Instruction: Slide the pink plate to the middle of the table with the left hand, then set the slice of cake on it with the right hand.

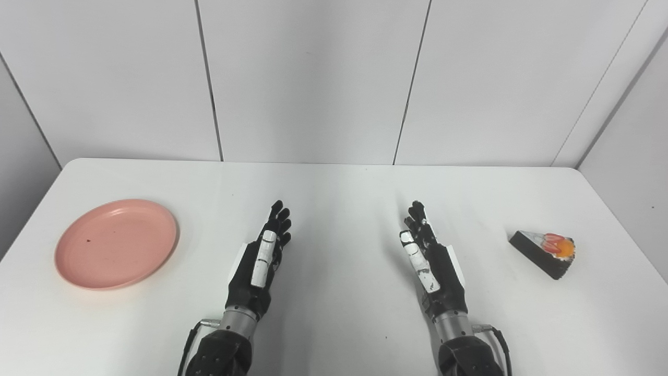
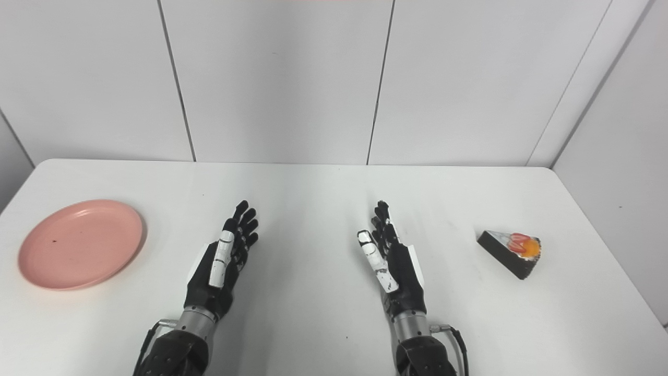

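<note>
A round pink plate (image 1: 117, 243) lies flat near the table's left edge, with nothing on it. A dark wedge of cake (image 1: 545, 251) with white icing and orange-red fruit on top sits at the far right. My left hand (image 1: 263, 256) rests edge-on at centre left, fingers straight and apart, open and holding nothing, well to the right of the plate. My right hand (image 1: 429, 257) mirrors it at centre right, also open, a good way left of the cake.
The white table (image 1: 339, 198) has rounded far corners and ends at a grey panelled wall (image 1: 313, 78). Between the two hands is bare tabletop. The table's right edge runs to the right of the cake.
</note>
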Robot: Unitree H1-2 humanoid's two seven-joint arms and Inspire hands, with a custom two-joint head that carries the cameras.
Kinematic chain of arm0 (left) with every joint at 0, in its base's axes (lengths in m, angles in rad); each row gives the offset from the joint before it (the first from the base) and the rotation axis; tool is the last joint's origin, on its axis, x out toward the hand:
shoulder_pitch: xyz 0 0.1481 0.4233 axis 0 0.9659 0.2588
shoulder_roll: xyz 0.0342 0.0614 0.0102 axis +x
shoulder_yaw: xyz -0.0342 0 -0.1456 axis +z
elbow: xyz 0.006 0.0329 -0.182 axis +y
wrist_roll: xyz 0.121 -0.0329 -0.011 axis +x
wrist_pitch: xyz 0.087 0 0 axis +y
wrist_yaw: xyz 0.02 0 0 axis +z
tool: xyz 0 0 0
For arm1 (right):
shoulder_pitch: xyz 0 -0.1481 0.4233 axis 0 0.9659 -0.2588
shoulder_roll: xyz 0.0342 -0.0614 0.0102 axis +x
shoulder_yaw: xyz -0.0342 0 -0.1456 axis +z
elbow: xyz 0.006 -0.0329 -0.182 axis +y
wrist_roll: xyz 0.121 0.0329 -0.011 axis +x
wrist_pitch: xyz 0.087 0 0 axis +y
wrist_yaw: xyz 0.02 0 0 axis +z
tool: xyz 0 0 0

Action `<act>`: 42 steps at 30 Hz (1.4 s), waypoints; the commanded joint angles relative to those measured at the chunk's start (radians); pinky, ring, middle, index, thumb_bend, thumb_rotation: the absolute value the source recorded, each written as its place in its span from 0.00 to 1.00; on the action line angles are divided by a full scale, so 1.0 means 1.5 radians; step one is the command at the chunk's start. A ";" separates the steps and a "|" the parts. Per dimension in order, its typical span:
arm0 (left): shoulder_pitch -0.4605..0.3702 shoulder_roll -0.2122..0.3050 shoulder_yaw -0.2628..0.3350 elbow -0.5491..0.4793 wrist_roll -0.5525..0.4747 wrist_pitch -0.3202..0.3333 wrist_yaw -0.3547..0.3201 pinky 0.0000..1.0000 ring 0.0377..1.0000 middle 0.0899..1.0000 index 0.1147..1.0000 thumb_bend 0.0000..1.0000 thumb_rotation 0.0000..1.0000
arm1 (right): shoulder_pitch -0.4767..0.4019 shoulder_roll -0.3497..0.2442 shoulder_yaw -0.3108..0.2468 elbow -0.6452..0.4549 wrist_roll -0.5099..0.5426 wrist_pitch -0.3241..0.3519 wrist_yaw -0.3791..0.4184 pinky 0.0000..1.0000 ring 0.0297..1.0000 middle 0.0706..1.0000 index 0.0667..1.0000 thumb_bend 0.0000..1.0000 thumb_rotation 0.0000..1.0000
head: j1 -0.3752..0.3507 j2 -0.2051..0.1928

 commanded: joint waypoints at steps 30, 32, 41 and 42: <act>0.022 0.011 0.004 0.012 0.002 -0.005 -0.001 1.00 1.00 1.00 1.00 0.64 1.00 | -0.019 0.003 -0.004 -0.020 -0.001 0.000 -0.005 1.00 1.00 1.00 1.00 0.67 0.77 | 0.001 0.002; 0.022 0.010 0.004 0.013 0.003 -0.007 0.000 1.00 1.00 1.00 1.00 0.64 1.00 | -0.019 0.003 -0.004 -0.018 -0.001 -0.002 -0.006 1.00 1.00 1.00 1.00 0.67 0.77 | 0.003 0.001; 0.017 -0.008 -0.008 0.046 0.021 -0.036 0.008 1.00 1.00 1.00 1.00 0.64 1.00 | -0.009 -0.021 -0.017 -0.004 0.028 -0.033 0.018 1.00 1.00 1.00 1.00 0.62 0.78 | 0.145 -0.045; 0.015 -0.011 -0.009 0.052 0.023 -0.040 0.009 1.00 1.00 1.00 1.00 0.63 1.00 | -0.008 -0.024 -0.019 -0.002 0.031 -0.036 0.020 1.00 1.00 1.00 1.00 0.61 0.79 | 0.145 -0.045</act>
